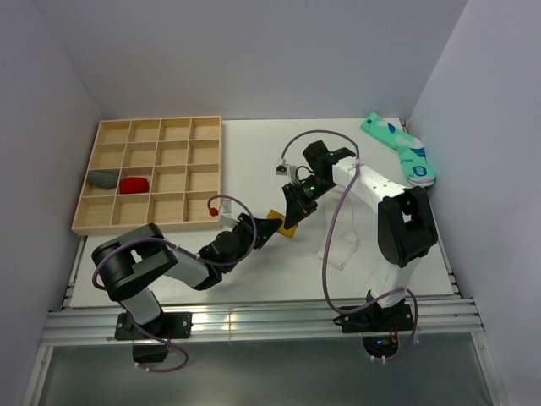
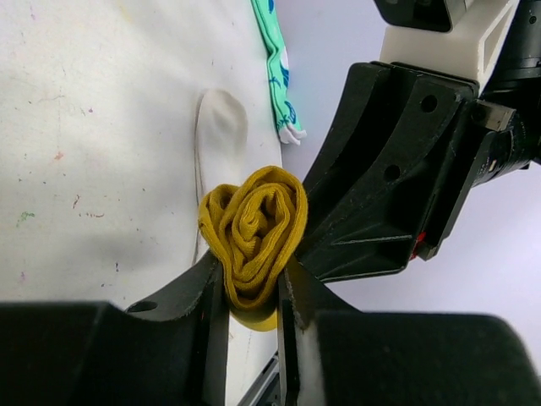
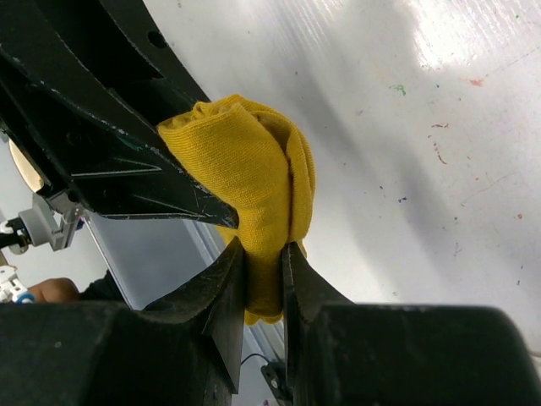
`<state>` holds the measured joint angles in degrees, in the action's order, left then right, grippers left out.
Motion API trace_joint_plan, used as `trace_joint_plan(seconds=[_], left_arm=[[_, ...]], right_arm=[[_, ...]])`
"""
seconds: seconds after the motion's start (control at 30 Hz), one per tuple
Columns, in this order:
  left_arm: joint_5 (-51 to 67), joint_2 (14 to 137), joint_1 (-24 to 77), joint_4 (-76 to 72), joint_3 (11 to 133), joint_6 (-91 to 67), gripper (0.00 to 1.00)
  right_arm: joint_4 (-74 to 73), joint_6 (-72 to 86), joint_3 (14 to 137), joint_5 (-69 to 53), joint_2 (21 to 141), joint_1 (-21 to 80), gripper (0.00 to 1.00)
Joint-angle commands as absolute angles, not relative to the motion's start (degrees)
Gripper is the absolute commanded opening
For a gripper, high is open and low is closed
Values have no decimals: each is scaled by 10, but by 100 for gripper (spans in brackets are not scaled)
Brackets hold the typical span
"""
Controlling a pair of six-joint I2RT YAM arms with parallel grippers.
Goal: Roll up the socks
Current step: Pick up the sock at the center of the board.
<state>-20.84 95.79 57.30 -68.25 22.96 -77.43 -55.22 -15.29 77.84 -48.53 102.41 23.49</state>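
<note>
Left pincer: is clamping narrow on the lower part of the yellow sock, one finger pressing in on each side.
Right pincer: is also pinching the yellow sock, jaws narrow, fabric squeezed between both fingers; its black body is sitting just right of the left pincer, nearly touching it.
Yellow sock position: is being held between the two pincers, up in the air, clear of the table.
Yellow sock orientation: is sitting rolled up in a spiral, with the spiral end facing the left wrist camera, so the roll axis is running roughly along the left fingers. The roll is being squashed taller than wide in that grip. From the right wrist, only a folded outer side is showing.
White sock: is lying flat on the table just beyond the left pincer, long axis running away from it, rounded end pointing away. It is passing behind the yellow roll; touching or not, cannot tell.
Tray: wooden grid, sitting to the left of the left pincer and farther out.
Tray contents: grey bundle is lying in the leftmost compartment of the third row from the far side; red bundle is lying in the compartment right next to it.
Teal socks: are lying well beyond the right pincer, off to its right.
</note>
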Motion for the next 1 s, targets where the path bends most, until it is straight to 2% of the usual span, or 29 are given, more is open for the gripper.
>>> trace_joint_plan(seconds=[0.0,0.13,0.17,0.2,0.27,0.3,0.4,0.5,0.77,0.93,0.97], left_arm=[[-214,943,571,-713,240,-768,2],[-214,937,571,-714,240,-765,0],[-214,933,571,-712,240,-763,0],[-215,930,571,-709,241,-761,0],[-217,919,570,-702,240,-759,0],[-217,915,570,-699,241,-752,0],[-213,896,563,-676,243,-742,0],[-211,871,550,-662,241,-725,0],[-222,767,514,-576,226,-698,0],[-189,610,421,-363,236,-629,0],[-186,575,376,-334,249,-615,0]], right_arm=[[-568,-155,770,-503,979,240,0],[-569,-161,767,-493,968,241,0],[-568,-161,766,-490,965,241,3],[-567,-160,766,-487,959,241,11],[-564,-160,765,-483,955,241,20],[-565,-163,764,-480,949,241,30],[-564,-165,765,-469,942,241,41],[-562,-169,766,-457,931,241,48],[-586,-200,768,-428,902,239,54],[-591,-229,770,-391,875,222,55],[-595,-235,773,-387,874,214,55]])
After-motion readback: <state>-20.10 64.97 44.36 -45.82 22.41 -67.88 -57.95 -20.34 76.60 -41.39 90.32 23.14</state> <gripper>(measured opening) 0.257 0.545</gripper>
